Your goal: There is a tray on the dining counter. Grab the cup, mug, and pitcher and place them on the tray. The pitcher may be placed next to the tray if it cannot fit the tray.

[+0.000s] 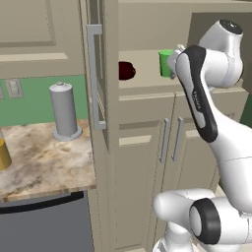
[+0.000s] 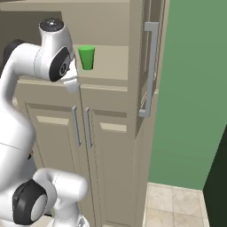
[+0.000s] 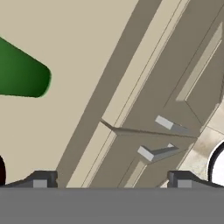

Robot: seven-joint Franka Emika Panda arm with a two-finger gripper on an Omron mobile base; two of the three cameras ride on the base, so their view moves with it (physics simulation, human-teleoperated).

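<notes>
On the cabinet shelf (image 2: 111,66) stands a bright green, handleless cup (image 2: 87,57).

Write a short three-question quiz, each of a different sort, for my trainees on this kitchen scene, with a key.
1. True or false: the small bright green handleless cup stands upright on the beige shelf above the double cabinet doors.
2. Multiple choice: the squat dark red mug sits (A) on the marbled stone counter, (B) on the same beige shelf as the cup, (C) between the gripper fingers.
3. Fill in: the tall grey cylinder beside the green wall, on the beige-brown marbled counter, is a ____ with a knob on top.

Key: 1 true. 2 B. 3 paper towel holder.

In the hand view the gripper is open, its fingertips spread wide, holding nothing.
</notes>
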